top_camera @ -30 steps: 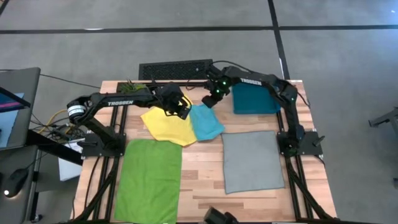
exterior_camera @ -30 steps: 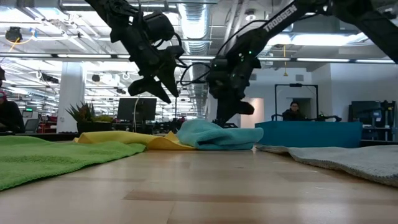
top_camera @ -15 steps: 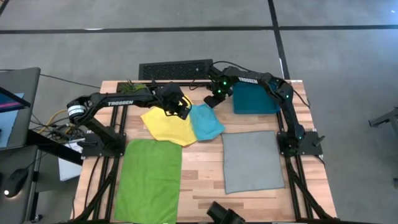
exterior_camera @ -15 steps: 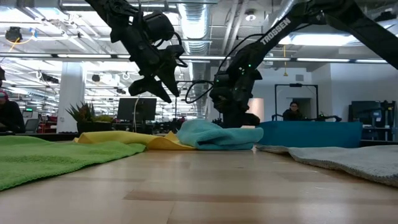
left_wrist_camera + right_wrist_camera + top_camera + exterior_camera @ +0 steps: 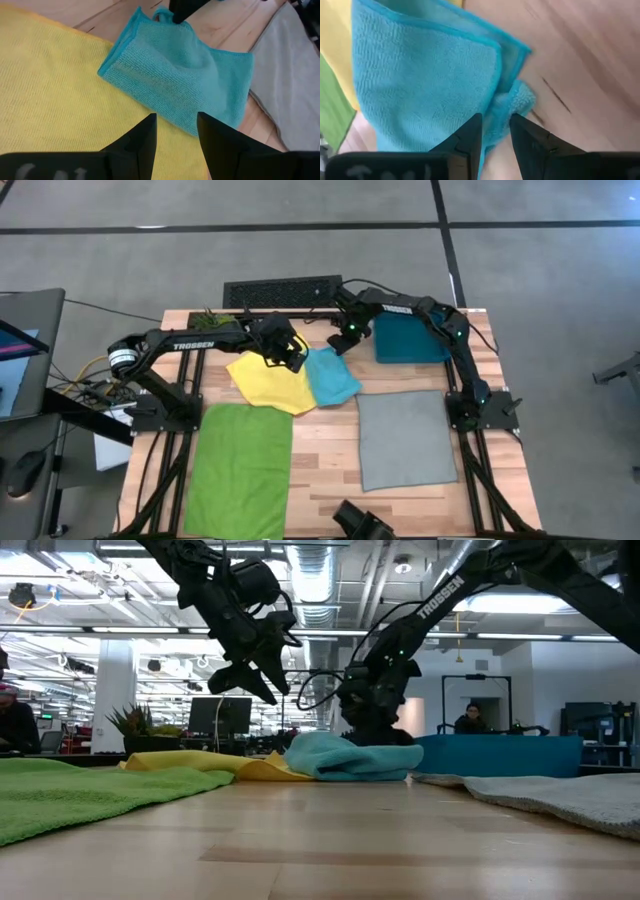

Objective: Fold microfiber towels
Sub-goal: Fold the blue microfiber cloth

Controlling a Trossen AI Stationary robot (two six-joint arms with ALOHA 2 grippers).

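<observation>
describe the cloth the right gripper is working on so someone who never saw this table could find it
On the wooden table, look toward the far edge, just left of the dark teal bin. The turquoise towel lies there, folded, overlapping the yellow towel, with the right gripper at its far corner. It is the smallest, only blue cloth.

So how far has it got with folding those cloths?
Early days. Done: the small turquoise-blue microfiber towel already lies doubled over. In hand: the right gripper is down at that towel's far corner, with a bunched bit between its fingers; the left gripper hovers open above the yellow towel. Left: yellow, lime green and grey towels lie flat.
</observation>
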